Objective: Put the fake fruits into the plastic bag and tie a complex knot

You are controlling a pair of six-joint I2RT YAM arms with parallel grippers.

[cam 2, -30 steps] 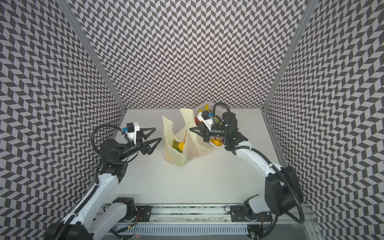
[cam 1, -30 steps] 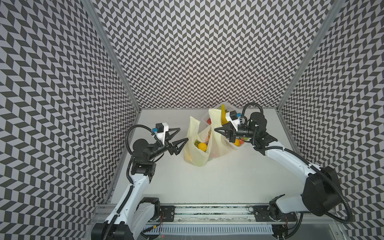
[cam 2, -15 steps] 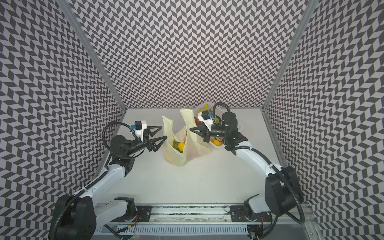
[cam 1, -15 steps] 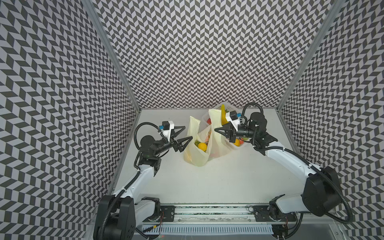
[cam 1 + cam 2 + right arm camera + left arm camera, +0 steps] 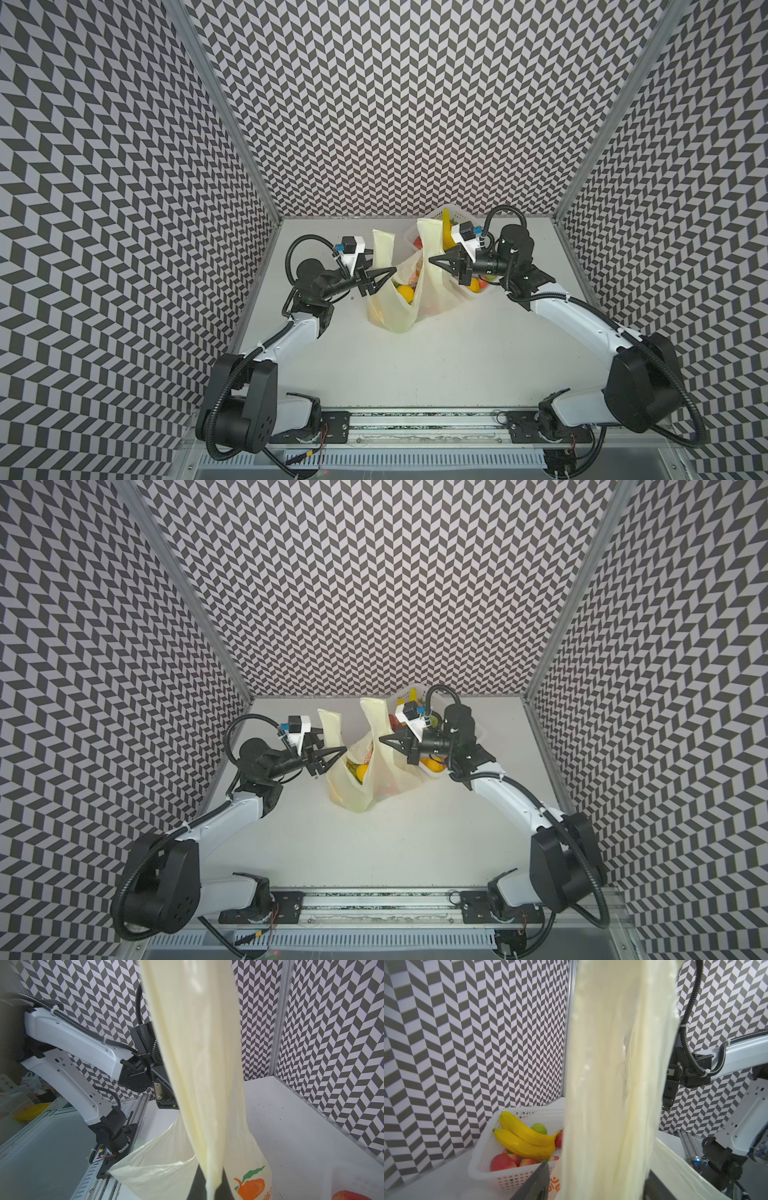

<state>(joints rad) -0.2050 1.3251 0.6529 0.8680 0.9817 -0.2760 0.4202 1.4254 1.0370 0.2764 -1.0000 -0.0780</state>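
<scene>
Where right gripper [image 5: 432, 261] pinches, bag [image 5: 399, 316] stands.

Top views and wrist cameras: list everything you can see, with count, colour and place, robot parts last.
plastic bag: one, pale yellow with orange print, mid-table, both handles upright
fake fruits: several, orange and yellow among them, inside the bag
basket: one, white, perforated, back of the table
bananas: two, yellow, in the basket
green fruit: one, behind the bananas
red fruits: several, under the bananas
table: one, white
walls: three, black-and-white chevron
left pincer: one, black, jaws open astride one handle
right pincer: one, black, shut on the other handle
</scene>
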